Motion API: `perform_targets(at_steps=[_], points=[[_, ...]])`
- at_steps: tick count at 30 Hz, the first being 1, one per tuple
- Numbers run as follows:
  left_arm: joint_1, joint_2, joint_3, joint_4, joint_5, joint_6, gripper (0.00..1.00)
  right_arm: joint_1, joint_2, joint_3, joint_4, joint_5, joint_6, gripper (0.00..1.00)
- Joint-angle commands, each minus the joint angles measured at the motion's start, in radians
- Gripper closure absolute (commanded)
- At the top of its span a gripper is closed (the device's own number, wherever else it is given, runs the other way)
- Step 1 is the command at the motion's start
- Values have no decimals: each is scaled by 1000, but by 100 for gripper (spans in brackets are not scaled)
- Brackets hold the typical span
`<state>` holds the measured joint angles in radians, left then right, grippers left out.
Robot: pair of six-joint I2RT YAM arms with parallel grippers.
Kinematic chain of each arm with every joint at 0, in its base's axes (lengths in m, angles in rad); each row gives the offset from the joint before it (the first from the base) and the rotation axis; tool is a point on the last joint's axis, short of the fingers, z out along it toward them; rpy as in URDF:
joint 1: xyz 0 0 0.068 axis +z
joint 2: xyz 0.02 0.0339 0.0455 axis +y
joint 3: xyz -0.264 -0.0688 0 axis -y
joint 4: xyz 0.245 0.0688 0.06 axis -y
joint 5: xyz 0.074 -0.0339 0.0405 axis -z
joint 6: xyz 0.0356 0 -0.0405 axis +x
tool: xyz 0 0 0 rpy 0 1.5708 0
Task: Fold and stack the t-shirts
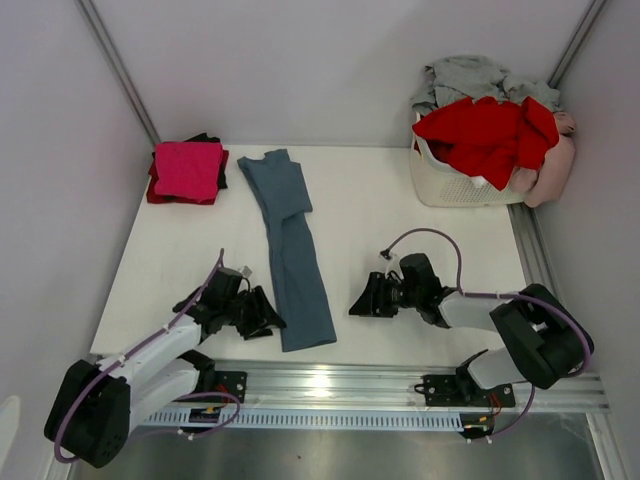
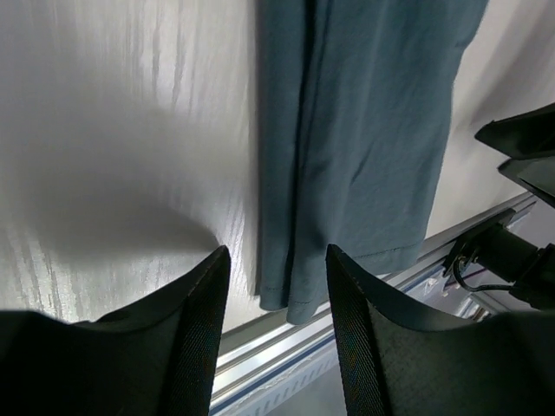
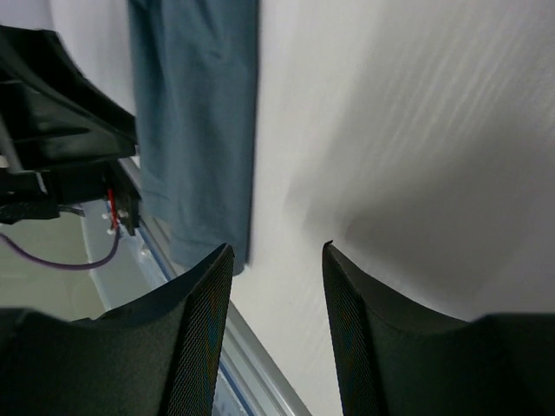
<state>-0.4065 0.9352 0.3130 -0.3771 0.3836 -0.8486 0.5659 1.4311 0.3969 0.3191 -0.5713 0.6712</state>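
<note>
blue-grey tee (image 1: 292, 260) is laid lengthwise on the tabletop (image 1: 400, 210), probably for end-to-end folding; left hand (image 1: 270, 322) and right hand (image 1: 356, 305) are set either side, both parted, nothing held

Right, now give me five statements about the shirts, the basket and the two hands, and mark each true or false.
1. The blue-grey t-shirt lies as a long narrow strip on the table. True.
2. The right hand grips that shirt. False: it is open and empty, apart from the strip on its right side.
3. A magenta t-shirt tops the folded pile at the far left. True.
4. The laundry basket is empty. False: it holds a red garment, a grey garment and a pale pink garment.
5. The left hand is shut. False: it is open, beside the strip's near left edge.
</note>
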Motion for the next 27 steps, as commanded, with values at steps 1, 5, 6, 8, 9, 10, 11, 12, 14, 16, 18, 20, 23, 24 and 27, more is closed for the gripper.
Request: perform_targets(at_steps=[1,5,6,8,9,10,11,12,14,16,18,20,23,24,27], points=[[-38,-39,-70,90,29,-91,48,6,-55,-47,179,-51,57,50],[-107,-143,-147,158,-61,-170,48,8,-32,-92,310,-117,94,50],[-118,-159,-143,153,-115,-184,48,8,-18,-92,323,-133,102,50],[-132,-188,-144,133,-135,-211,48,17,27,-89,395,-192,149,50],[-143,-196,-141,130,-161,-210,48,23,34,-87,415,-194,157,50],[-165,-208,-137,109,-185,-202,48,34,40,-86,420,-190,147,50],[-173,-208,-138,100,-207,-202,48,54,55,-82,420,-176,142,50],[-179,-210,-144,95,-215,-207,48,61,66,-82,425,-177,143,50],[-199,-202,-155,115,-204,-242,47,78,97,-93,478,-197,175,50],[-254,-200,-169,132,-239,-279,48,91,100,-104,495,-191,182,50],[-285,-193,-173,155,-265,-296,47,97,98,-116,489,-180,168,50],[-311,-181,-176,179,-273,-314,47,98,94,-136,488,-173,166,50],[-333,-164,-187,243,-278,-326,47,104,89,-155,483,-157,154,49],[-336,-156,-192,263,-278,-329,46,104,91,-158,483,-156,153,49],[-350,-130,-195,296,-290,-337,46,109,107,-167,498,-148,156,50]])
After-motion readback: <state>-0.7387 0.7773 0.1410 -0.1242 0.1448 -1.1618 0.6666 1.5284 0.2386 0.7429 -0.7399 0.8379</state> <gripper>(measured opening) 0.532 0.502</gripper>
